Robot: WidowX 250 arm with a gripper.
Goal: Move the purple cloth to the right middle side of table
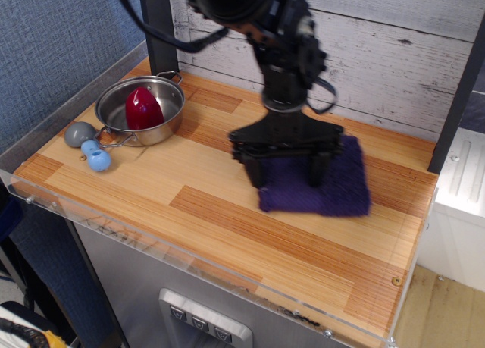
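Observation:
The purple cloth [333,189] lies flat on the wood table [227,219], at its right side near the back. My gripper [286,174] stands upright over the cloth's left half. Its two black fingers [255,172] are spread wide apart with their tips pressed down into the cloth. The jaws are open, and no fold of cloth shows pinched between them. The arm hides the cloth's back left corner.
A small steel pot [140,109] with a red object [142,108] in it stands at the back left. A grey and blue toy [89,147] lies beside it. A clear acrylic rim [189,268] runs along the front edge. A wood-plank wall stands behind the table.

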